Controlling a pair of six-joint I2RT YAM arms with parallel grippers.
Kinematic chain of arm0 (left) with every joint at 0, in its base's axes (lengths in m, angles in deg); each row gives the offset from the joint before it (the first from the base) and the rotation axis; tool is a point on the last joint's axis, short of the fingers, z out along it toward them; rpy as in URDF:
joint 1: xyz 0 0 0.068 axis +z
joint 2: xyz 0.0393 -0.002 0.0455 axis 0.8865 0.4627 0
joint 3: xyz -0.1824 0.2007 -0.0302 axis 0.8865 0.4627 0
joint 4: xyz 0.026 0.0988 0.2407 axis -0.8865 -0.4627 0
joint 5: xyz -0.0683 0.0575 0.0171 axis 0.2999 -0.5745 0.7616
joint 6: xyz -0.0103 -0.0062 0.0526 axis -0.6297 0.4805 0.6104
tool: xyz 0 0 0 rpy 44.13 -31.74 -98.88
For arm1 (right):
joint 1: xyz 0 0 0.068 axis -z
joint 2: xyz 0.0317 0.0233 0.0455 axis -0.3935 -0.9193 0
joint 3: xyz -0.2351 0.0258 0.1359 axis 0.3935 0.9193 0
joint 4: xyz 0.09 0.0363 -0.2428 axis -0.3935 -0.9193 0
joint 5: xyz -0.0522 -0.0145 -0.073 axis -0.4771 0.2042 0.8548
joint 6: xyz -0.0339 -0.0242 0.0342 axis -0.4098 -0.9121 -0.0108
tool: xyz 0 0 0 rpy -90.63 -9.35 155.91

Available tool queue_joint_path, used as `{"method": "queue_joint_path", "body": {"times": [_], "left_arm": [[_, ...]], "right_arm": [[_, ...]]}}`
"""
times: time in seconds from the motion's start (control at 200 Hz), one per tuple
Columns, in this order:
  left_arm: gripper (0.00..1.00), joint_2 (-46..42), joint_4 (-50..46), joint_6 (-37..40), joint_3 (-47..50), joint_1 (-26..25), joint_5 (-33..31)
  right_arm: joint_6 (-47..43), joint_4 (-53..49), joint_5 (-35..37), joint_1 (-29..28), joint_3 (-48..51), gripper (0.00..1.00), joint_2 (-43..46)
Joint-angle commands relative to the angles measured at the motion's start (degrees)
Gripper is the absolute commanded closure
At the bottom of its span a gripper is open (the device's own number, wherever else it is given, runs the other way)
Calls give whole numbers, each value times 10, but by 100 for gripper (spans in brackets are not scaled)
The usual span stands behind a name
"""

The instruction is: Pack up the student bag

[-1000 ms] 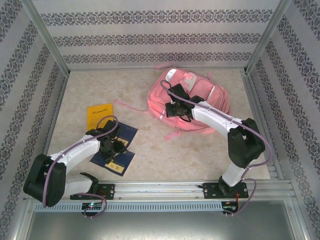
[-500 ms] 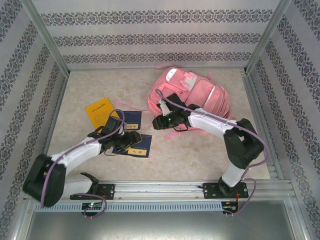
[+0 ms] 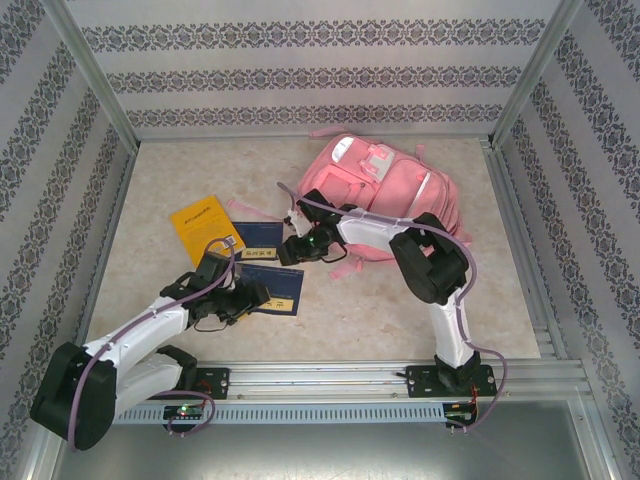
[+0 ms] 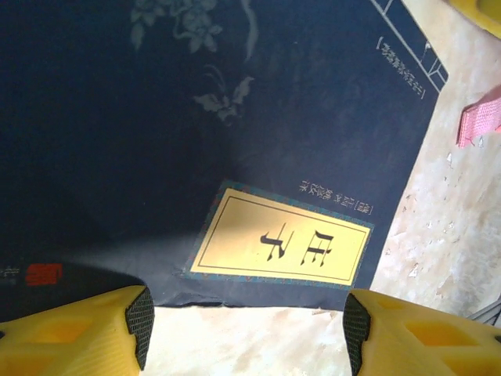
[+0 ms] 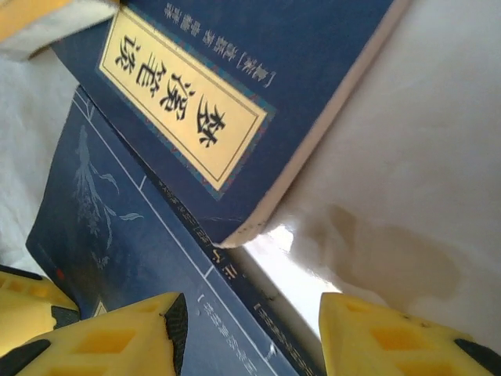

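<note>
Judging by its look, we take the student bag to be soft and floppy: pink fabric that will sag and fold under a pinch, light while unfilled, not fragile, and not slippery. It lies flat on the far right part of the tabletop, front pockets facing up, close to the back wall. We cannot tell from here whether its main zip is open. For a grip we would favour a zip edge, the top handle or a strap, since a fistful of loose panel would only bunch up and lift nothing. One pink strap end trails out toward the books.

Just off the bag's near left corner hovers the right hand, its yellow fingers spread moderately with nothing gripped between them. Below it sits the upper blue book, whose near edge lies beside the lower blue book.

Further left, the left hand stands wide and empty over the near edge of the lower blue book. These books look thin, stiff and flat against the tabletop, so we expect an edge will need prising up before either can be gripped. A yellow book lies beyond them, well apart from the bag.
</note>
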Motion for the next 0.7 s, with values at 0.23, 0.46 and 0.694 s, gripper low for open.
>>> {"method": "queue_joint_path", "body": {"times": [0.23, 0.46, 0.694], "left_arm": [[34, 27, 78, -27, 37, 24, 48], [35, 43, 87, -22, 43, 29, 51], [35, -20, -21, 2, 20, 33, 39]], "right_arm": [[-18, 1, -78, -34, 67, 51, 24], [5, 16, -193, -32, 77, 51, 17], [32, 25, -177, -8, 89, 52, 17]]}}
